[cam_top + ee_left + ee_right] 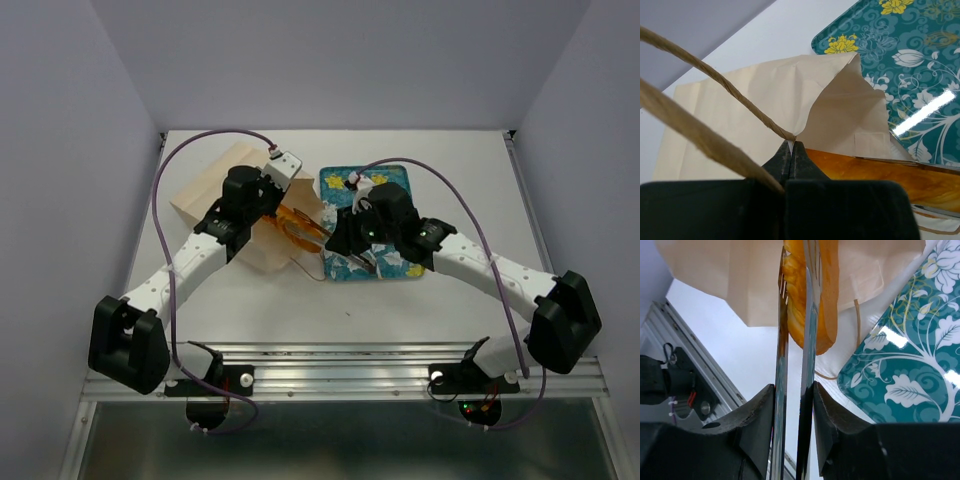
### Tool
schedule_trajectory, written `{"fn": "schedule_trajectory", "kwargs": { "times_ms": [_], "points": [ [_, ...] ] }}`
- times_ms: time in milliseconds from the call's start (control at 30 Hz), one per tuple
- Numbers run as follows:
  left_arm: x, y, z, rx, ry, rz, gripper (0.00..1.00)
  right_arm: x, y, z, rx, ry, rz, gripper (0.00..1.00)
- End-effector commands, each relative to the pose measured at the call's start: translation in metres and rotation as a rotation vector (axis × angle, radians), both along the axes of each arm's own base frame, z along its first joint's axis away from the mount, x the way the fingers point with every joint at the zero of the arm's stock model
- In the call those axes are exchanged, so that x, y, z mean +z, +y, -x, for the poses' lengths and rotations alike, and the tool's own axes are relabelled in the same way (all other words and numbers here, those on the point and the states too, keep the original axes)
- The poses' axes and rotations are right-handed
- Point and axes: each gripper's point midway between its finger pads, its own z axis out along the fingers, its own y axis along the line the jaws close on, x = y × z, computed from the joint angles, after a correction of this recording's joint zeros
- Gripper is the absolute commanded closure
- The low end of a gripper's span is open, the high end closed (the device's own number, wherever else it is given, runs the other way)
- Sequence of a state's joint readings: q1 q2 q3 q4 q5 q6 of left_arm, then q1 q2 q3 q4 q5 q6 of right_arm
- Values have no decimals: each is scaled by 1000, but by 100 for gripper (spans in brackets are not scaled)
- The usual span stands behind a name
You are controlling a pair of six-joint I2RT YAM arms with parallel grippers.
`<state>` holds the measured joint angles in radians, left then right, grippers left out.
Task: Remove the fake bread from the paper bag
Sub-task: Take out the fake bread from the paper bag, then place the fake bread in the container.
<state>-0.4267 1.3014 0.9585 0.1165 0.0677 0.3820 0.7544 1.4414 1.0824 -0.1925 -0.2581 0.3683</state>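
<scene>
On the tabletop (350, 315), left of centre: one paper bag (215, 205), pale beige, lying on its side, mouth turned toward the tray (395, 180).

Item 1, bread loaf (827, 295): long, glossy, golden-orange. It sits at the bag's mouth with one rounded end sticking out past the paper and the other end hidden inside. The exposed part lies between bag and tray, near the tray's edge.

Item 2, tongs (781, 365): two thin metal blades. They run from the right pincer to the loaf and clasp it, one on each side.

Item 3, tray: teal with white and yellow flowers, flat on the tabletop just beside the bag's mouth.

Item 4, string handle (730, 92): twisted paper cord, stretched from the bag's upper lip.

Left pincer (791, 150): clenched on the upper lip of the paper bag where the handle joins, holding the mouth lifted open.

Right pincer (792, 387): clamped around the tongs, squeezing both blades together.
</scene>
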Motion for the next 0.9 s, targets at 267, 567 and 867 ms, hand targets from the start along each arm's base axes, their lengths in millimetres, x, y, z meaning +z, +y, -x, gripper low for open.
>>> {"fn": "schedule_trajectory", "kwargs": {
  "times_ms": [267,567,867],
  "points": [
    [32,-3,-14,42,-66,48,100,69,-54,17,-19,42,-173,100],
    [22,-3,-25,85,-21,44,100,81,-99,43,-58,181,-163,99],
    [21,0,-27,105,-9,33,100,94,-141,41,-205,173,-117,99]
  ]
}}
